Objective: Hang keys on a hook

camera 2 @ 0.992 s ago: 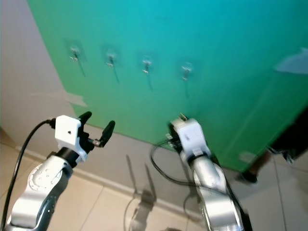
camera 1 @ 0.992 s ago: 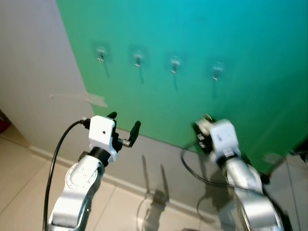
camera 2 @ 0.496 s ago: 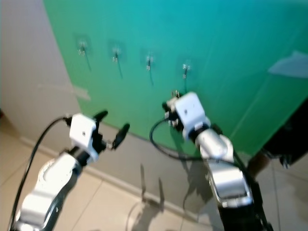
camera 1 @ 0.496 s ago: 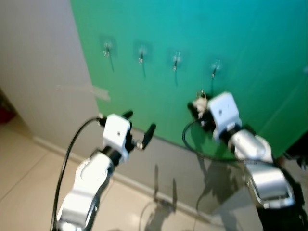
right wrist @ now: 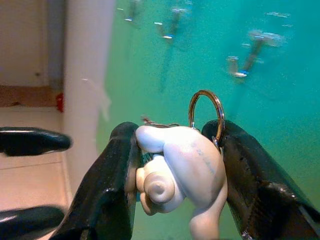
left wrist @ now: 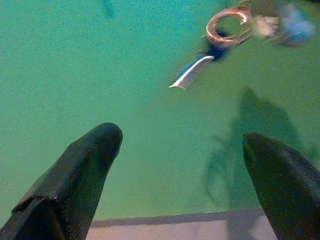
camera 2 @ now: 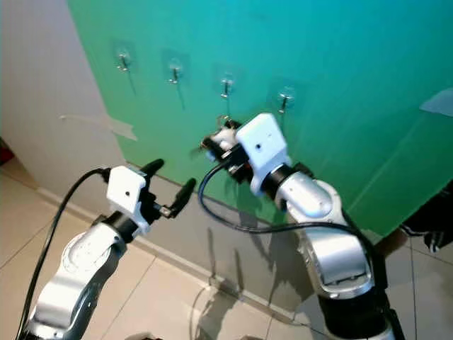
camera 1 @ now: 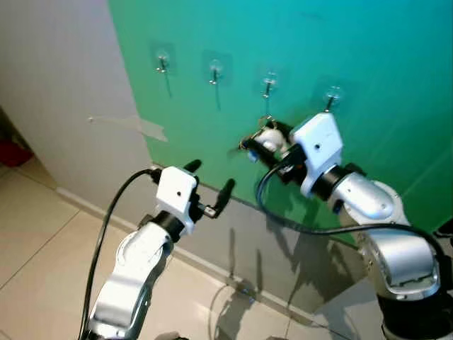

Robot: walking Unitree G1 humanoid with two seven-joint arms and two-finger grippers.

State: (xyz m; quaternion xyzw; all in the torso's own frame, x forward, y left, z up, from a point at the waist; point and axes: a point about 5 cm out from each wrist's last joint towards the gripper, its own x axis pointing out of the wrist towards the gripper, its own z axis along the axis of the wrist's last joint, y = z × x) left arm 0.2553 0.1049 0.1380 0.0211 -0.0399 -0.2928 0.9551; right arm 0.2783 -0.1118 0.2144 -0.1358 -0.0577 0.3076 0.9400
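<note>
Left eye view:
- Green wall panel (camera 1: pixel 368 71) ahead, carrying four hooks in a row: first hook (camera 1: pixel 162 62), second hook (camera 1: pixel 214 71), third hook (camera 1: pixel 269 83), fourth hook (camera 1: pixel 330 97).
- Right tool (camera 1: pixel 258 145) raised against the panel, at 6 o'clock from the third hook, near it but apart; clenched on the keys (camera 1: pixel 267 142), a cream figurine with a metal ring.
- Left tool (camera 1: pixel 210 183) lower, at 8 o'clock from the right tool, fingers spread and released, holding nothing.
- Grey wall strip (camera 1: pixel 297 262) under the panel; tiled floor (camera 1: pixel 42 234) below.

Right eye view:
- Same layout. Right tool (camera 2: pixel 218 142) with the keys (camera 2: pixel 225 137) at 6 o'clock from the third hook (camera 2: pixel 226 83).
- Left tool (camera 2: pixel 170 182) spread open at 7 o'clock from the keys.

Left wrist view:
- Two black fingers (left wrist: pixel 80 170) of the left tool (left wrist: pixel 182 165) wide apart over the green panel.
- Metal ring (left wrist: pixel 229 26) and a blurred key blade (left wrist: pixel 192 74) visible beyond the fingers, well clear of them.

Right wrist view:
- Right tool (right wrist: pixel 175 160) gripping the cream figurine (right wrist: pixel 180 175) between both fingers (right wrist: pixel 112 180).
- Metal ring (right wrist: pixel 206 109) standing upright above the figurine.
- Blurred hooks (right wrist: pixel 255 47) on the panel beyond; ring not on any hook.
- Left tool's fingers (right wrist: pixel 30 140) at 9 o'clock.
</note>
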